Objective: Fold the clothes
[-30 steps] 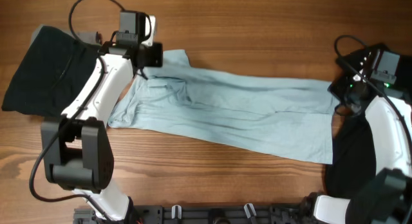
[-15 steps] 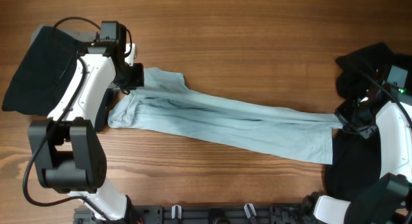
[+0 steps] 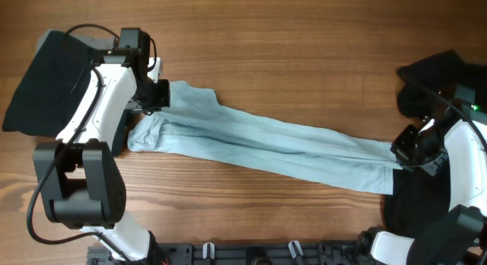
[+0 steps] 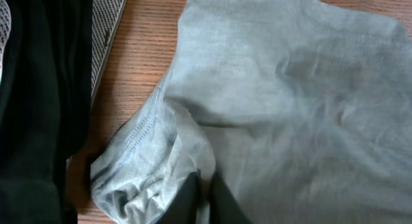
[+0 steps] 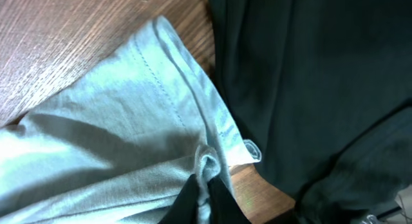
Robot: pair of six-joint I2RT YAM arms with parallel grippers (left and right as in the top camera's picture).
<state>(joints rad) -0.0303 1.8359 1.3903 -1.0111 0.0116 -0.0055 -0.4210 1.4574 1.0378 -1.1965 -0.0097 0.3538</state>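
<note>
The pale aqua T-shirt point(image 3: 266, 143) lies stretched in a long narrow band across the table, from upper left to lower right. My left gripper point(image 3: 156, 97) is at its left end, and in the left wrist view the gripper point(image 4: 205, 198) is shut with a thin fold of the T-shirt point(image 4: 290, 89) pinched between its fingers. My right gripper point(image 3: 403, 147) holds the right end; the right wrist view shows that gripper point(image 5: 206, 198) shut on a bunched hem corner of the T-shirt point(image 5: 116, 121).
A black garment point(image 3: 46, 82) lies at the left edge beside the left arm, with grey mesh lining point(image 4: 106, 31) showing. More black clothing point(image 3: 422, 193) lies at the right under the right arm. Bare wooden table point(image 3: 289, 52) spreads behind the shirt.
Both grippers moved toward the front, pulling the T-shirt from a wide spread into a narrower, tauter band. Over the last half second little has shifted.
</note>
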